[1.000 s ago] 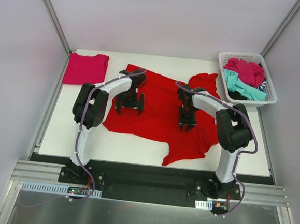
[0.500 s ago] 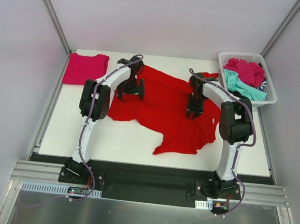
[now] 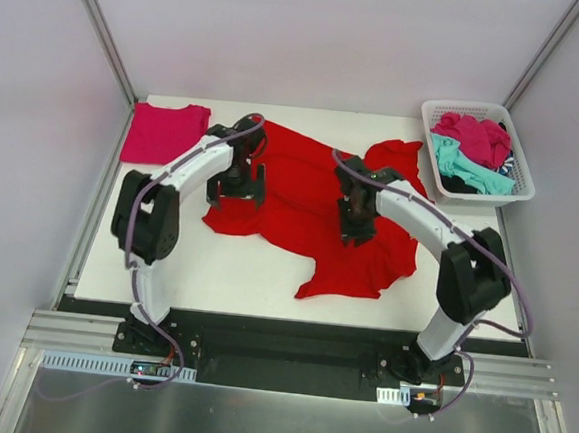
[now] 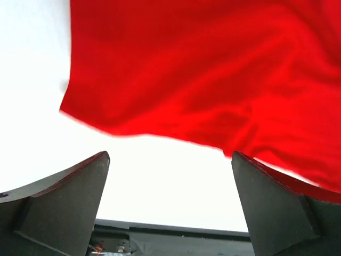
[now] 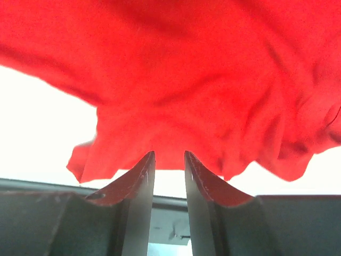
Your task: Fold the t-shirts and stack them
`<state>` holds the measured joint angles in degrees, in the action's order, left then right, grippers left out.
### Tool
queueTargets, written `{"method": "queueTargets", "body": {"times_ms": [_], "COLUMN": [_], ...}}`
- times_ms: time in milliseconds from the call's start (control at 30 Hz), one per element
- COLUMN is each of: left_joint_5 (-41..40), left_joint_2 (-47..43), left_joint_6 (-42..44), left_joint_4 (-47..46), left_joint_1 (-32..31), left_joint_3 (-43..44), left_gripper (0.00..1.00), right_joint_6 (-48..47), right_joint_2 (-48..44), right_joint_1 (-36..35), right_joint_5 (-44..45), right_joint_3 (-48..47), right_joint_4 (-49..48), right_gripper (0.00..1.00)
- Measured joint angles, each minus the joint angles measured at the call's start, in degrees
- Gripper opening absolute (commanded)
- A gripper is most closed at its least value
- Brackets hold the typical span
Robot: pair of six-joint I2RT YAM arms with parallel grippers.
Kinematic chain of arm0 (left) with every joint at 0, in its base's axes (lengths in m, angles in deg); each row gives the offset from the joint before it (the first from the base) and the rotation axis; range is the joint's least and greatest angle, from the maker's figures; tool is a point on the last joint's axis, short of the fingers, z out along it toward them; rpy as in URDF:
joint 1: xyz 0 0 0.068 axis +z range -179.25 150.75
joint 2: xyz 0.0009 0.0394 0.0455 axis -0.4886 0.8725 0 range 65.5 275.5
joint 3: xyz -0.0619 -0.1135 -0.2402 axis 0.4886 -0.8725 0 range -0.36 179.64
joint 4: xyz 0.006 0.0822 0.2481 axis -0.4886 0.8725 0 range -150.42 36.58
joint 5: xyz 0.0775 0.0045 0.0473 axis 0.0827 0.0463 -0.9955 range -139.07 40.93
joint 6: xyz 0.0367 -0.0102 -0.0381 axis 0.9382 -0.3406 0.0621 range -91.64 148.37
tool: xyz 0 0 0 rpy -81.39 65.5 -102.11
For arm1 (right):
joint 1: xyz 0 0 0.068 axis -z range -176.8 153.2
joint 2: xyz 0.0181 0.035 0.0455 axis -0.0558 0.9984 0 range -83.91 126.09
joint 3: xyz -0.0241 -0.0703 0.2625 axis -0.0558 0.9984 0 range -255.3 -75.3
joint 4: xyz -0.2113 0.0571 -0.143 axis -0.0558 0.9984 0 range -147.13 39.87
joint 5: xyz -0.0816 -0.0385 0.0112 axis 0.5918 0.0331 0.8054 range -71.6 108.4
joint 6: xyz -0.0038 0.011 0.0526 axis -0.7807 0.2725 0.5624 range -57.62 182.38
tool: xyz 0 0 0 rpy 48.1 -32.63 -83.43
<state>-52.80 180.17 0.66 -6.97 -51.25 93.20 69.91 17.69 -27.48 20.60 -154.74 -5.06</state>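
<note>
Now further left: left fingers [image 4: 64, 197] wide apart, right fingers [image 5: 133, 186] part open above red t-shirt [image 3: 301, 197].

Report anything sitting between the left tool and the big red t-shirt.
Nothing visible does. In the left wrist view the left tool is wide open, and only bare white table lies between its fingers and the near edge of the red t-shirt.

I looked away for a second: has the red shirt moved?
Yes. The red shirt has slid toward the back, away from the near edge of the table.
</note>
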Motion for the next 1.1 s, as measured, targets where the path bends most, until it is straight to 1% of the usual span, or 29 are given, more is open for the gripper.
{"method": "queueTargets", "body": {"times_ms": [33,167,267,333,433,533,600,667,800,867,1100], "left_joint_5": [-0.44,-3.28,-4.94,-6.03,-5.25,-3.93,-3.91,-3.82,-3.17,-2.78,-2.8], "left_joint_2": [-3.45,-17.31,-27.34,-32.54,-35.93,-34.29,-30.75,-26.01,-20.2,-19.23,-19.47], "left_joint_6": [-0.22,-1.55,-2.14,-2.62,-2.78,-2.58,-2.27,-1.68,-1.2,-1.09,0.17], "left_joint_4": [-0.31,-1.92,-2.8,-3.08,-3.3,-3.06,-2.84,-2.82,-2.89,-2.27,-1.92], "left_joint_1": [-0.94,-5.05,-6.54,-5.4,-0.22,7.19,10.58,12.39,13.42,13.44,13.49], "left_joint_3": [-2.21,-8.74,-12.44,-13.81,-13.33,-10.4,-7.08,-3.26,-0.68,-0.68,-0.68], "left_gripper": [0.99,0.99,0.99,0.99,0.99,0.99,0.99,0.99,0.99,0.99,0.99], "right_joint_6": [0.61,2.99,5.11,6.47,8.33,10.32,11.63,12.83,14.82,15.74,17.51], "right_joint_2": [-2.67,-10.54,-13.31,-13.4,-12.44,-10.62,-9.25,-7.41,-3.91,-2.86,0.42], "right_joint_1": [-2.69,-8.92,-12.26,-14.67,-18.95,-24.72,-29.03,-33.57,-40.52,-42.27,-42.49], "right_joint_5": [0.81,3.39,5.2,6.34,8.17,11.13,13.2,15.37,18.23,18.69,19.45], "right_joint_3": [1.95,9.44,14.75,17.59,19.91,19.82,18.91,16.57,12.07,11.82,13.03], "right_joint_4": [-0.22,-0.61,-1.01,-1.55,-1.86,-2.19,-2.05,-1.84,-2.19,-2.6,-3.23], "right_gripper": [0.32,0.31,0.3,0.3,0.3,0.3,0.3,0.3,0.3,0.3,0.3]}}
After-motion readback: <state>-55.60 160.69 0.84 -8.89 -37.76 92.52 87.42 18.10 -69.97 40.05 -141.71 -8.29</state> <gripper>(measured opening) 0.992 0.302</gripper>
